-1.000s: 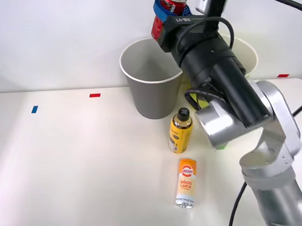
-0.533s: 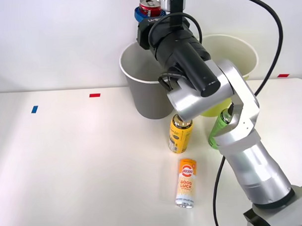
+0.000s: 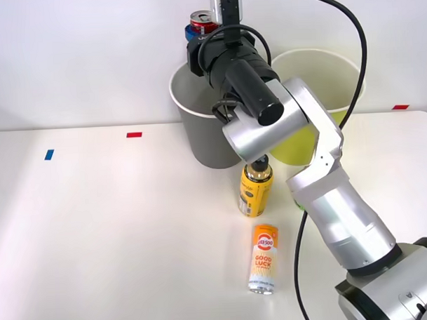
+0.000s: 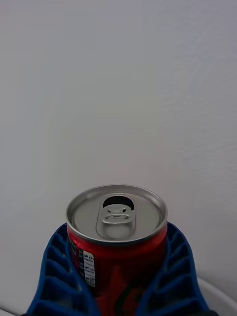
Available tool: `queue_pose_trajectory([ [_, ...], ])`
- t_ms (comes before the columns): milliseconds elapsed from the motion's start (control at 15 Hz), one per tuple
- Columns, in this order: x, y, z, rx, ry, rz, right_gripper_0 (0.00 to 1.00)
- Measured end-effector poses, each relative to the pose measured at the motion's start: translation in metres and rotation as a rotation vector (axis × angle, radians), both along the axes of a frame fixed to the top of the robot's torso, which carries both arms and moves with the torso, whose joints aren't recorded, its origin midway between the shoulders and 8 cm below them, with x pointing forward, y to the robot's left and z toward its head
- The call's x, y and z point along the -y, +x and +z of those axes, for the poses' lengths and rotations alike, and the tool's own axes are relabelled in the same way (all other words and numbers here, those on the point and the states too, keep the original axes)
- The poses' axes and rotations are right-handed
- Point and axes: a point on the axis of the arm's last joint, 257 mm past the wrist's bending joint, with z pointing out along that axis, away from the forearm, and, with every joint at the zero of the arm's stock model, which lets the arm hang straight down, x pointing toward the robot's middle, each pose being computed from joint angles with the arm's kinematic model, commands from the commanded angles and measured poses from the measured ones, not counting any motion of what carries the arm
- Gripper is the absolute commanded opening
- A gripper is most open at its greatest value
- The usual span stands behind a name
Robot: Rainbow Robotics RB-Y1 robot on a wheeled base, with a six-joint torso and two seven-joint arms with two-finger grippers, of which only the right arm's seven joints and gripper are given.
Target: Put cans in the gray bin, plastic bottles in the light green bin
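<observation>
**Red can held up over the gray bin's back rim**

So at this moment your right gripper (image 3: pixel 197 28) was clamped on the red can (image 3: pixel 203 23), blue ribbed fingers (image 4: pixel 55 276) pressed against both sides of it. In the wrist view you could see the can (image 4: pixel 117 232) sitting upright between them, silver top with the pull tab facing the camera and a plain white wall behind it. A bit of white rim peeked in at the corner there.

From the front view, you had the can up high, above the far edge of the gray bin (image 3: pixel 202 136), with the arm reaching across from the right and covering part of that bin's mouth. Whether the can was fully over the opening or just behind the rim, you couldn't really tell from that angle.

The light green bin (image 3: pixel 329 68) stood right next to the gray one, on its right, partly hidden by the silver elbow.

Down on the white table (image 3: pixel 110 227), the yellow-labelled bottle (image 3: pixel 255 188) stood upright just in front of the gray bin, its black cap tucked under the arm. The orange-and-white can (image 3: pixel 262 259) lettered "GOOD LUCK" lay on its side nearer to you, a little in front of the bottle and not touching it. A sliver of the green bottle (image 3: pixel 297 202) showed beside the arm, mostly hidden.
</observation>
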Motion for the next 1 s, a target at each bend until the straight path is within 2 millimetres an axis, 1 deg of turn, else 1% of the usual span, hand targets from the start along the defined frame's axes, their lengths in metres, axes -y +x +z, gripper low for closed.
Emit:
queue_pose_trajectory([
  [67, 0.000, 0.000, 0.000, 0.001, 0.001, -0.002, 0.87],
  [133, 0.001, 0.000, 0.001, 0.000, 0.007, -0.002, 1.00],
  [333, -0.001, -0.001, 0.003, 0.007, 0.012, -0.007, 1.00],
  [600, -0.003, -0.003, 0.015, 0.039, 0.038, 0.000, 1.00],
  [800, 0.002, -0.005, 0.028, 0.088, 0.049, 0.002, 1.00],
  [933, 0.008, -0.013, 0.045, 0.141, 0.084, 0.022, 1.00],
  [1000, 0.014, -0.021, 0.052, 0.167, 0.106, 0.030, 1.00],
])
